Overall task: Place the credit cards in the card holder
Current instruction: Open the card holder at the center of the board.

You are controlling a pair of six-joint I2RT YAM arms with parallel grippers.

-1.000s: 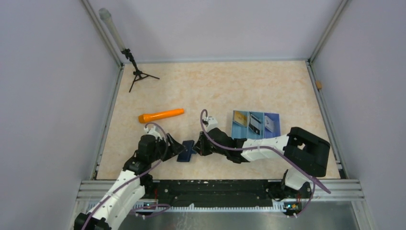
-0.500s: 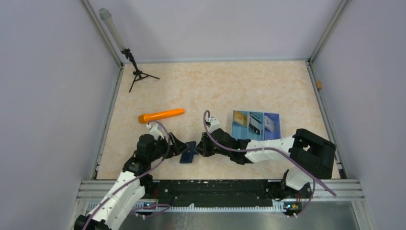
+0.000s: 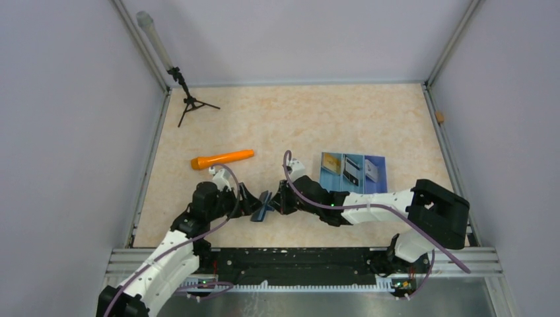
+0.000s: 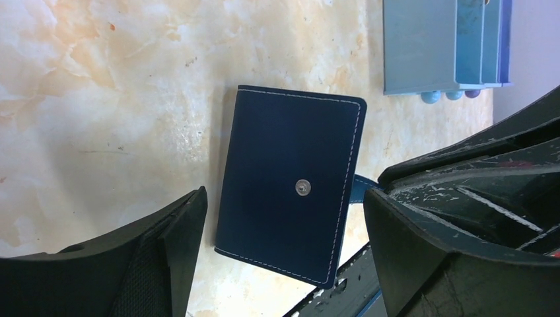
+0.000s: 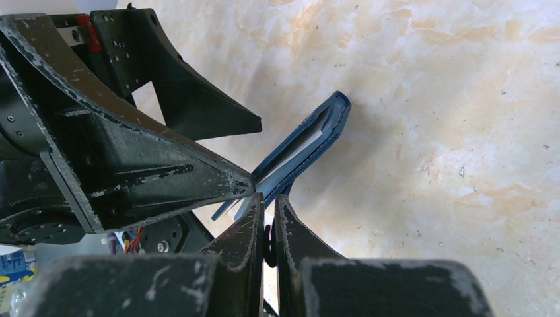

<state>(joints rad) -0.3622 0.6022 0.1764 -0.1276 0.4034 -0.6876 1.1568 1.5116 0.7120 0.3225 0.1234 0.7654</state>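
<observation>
The navy-blue card holder point(image 3: 264, 206) stands tipped up on its edge between my two grippers. The left wrist view shows its cover point(image 4: 290, 191) with the round snap stud, closed, above the table. My left gripper point(image 4: 284, 198) is open, with a finger on either side of the holder and not touching it. My right gripper point(image 5: 267, 198) is shut on the holder's strap edge; the holder point(image 5: 310, 142) shows edge-on there, slightly parted. The gold point(image 3: 332, 164), black point(image 3: 352, 173) and white point(image 3: 372, 172) credit cards lie on a blue stand point(image 3: 353, 185) to the right.
An orange tube point(image 3: 222, 159) lies left of centre. A small black tripod point(image 3: 188, 99) holding a pale tube stands at the back left. Metal rails border the table. The blue stand also shows in the left wrist view point(image 4: 429, 46).
The card holder has gone from lying nearly flat to standing on its edge, lifted by my right gripper. My left gripper has moved closer, around it.
</observation>
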